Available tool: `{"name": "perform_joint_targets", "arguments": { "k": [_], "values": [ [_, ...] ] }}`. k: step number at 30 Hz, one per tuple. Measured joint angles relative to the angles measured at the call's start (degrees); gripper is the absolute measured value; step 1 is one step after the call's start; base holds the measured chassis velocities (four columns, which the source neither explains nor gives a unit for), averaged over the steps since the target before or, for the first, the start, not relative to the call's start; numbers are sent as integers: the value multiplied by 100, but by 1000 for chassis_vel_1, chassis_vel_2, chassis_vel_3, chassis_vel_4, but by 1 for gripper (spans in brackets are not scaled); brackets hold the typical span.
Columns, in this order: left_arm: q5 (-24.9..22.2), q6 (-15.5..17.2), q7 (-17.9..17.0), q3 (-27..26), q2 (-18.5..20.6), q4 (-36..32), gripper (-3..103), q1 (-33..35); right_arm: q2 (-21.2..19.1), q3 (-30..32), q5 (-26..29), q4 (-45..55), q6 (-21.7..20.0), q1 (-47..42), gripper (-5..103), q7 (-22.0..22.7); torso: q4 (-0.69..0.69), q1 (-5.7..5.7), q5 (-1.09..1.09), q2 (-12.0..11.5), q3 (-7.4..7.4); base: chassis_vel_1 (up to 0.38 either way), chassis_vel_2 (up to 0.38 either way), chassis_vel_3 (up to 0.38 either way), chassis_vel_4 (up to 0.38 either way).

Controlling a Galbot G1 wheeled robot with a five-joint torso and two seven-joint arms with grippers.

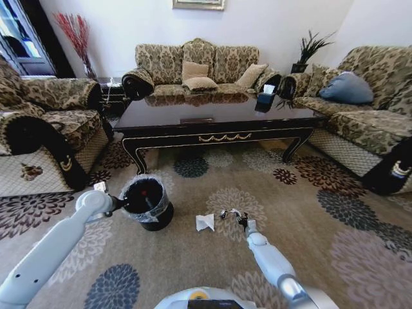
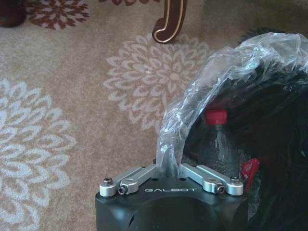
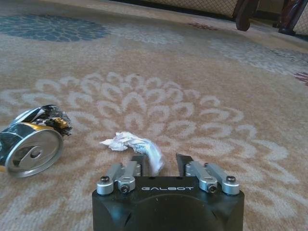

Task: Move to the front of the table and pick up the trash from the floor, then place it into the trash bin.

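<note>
1. Gripping the clear liner at the rim of the trash bin (image 1: 147, 203), the left gripper (image 2: 168, 169) has its fingers closed narrow on the plastic; in the head view the bin sits on the floor (image 1: 309, 225) at about 11 o'clock from the robot's centre.
2. Inside the bin stands a bottle (image 2: 219, 139) with a red cap.
3. The right gripper (image 3: 160, 163) is low over the carpet, its fingers narrowly apart around one end of a crumpled white paper (image 3: 132, 144).
4. A crushed can (image 3: 31, 144) lies near that paper, at 9 o'clock from it.
5. Another white paper (image 1: 205, 222) lies between bin and right gripper.
6. The table (image 1: 219, 122) stands at 12 o'clock.
</note>
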Motion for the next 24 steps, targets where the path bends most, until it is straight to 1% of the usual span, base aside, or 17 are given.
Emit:
{"name": "perform_joint_targets", "arguments": {
  "k": [1,2,3,6,7,10,11,13,17,20,22,24],
  "values": [
    [-3,0,0,-9,2,0,0,3,1,2,-6,-10,5,5,37,-2,0,0,0,0,0,0,0,0,0],
    [-8,0,0,-23,6,-2,0,10,1,1,-17,-15,9,6,32,-8,0,0,0,0,0,0,0,0,0],
    [-8,0,0,-23,6,-2,0,10,1,1,-17,-15,9,6,32,-8,0,0,0,0,0,0,0,0,0],
    [-11,0,0,-26,6,-2,0,9,-4,-20,-60,21,4,-27,17,3,0,0,0,0,0,0,0,0,0],
    [4,0,-1,-27,-17,2,0,-5,-5,-57,-71,126,-18,-104,15,29,0,0,1,0,0,0,0,0,0],
    [8,0,-4,-27,-35,5,0,-15,-4,-69,-71,195,-35,-156,14,48,0,0,0,0,0,0,0,0,0],
    [14,0,-7,-25,-47,6,0,-20,-4,-70,-71,231,-48,-187,9,61,-1,0,0,0,0,0,0,0,0],
    [14,0,-8,-20,-54,6,0,-22,-3,-68,-70,243,-53,-197,9,67,-1,0,1,0,0,0,0,0,0],
    [17,0,-12,-13,-60,-9,0,-6,-25,-62,-49,291,-65,-211,5,85,0,0,0,0,0,0,0,0,0],
    [13,0,-12,-18,-60,-22,0,10,-42,-61,-25,349,-79,-229,5,97,0,0,0,0,0,0,0,0,0],
    [12,0,-13,-20,-75,-36,0,22,-68,-61,24,479,-113,-285,1,128,1,0,0,0,0,0,0,0,0],
    [13,0,-13,-17,-84,-49,0,24,-86,-63,55,559,-135,-324,1,143,1,0,0,0,0,0,0,0,0]
  ]
}}
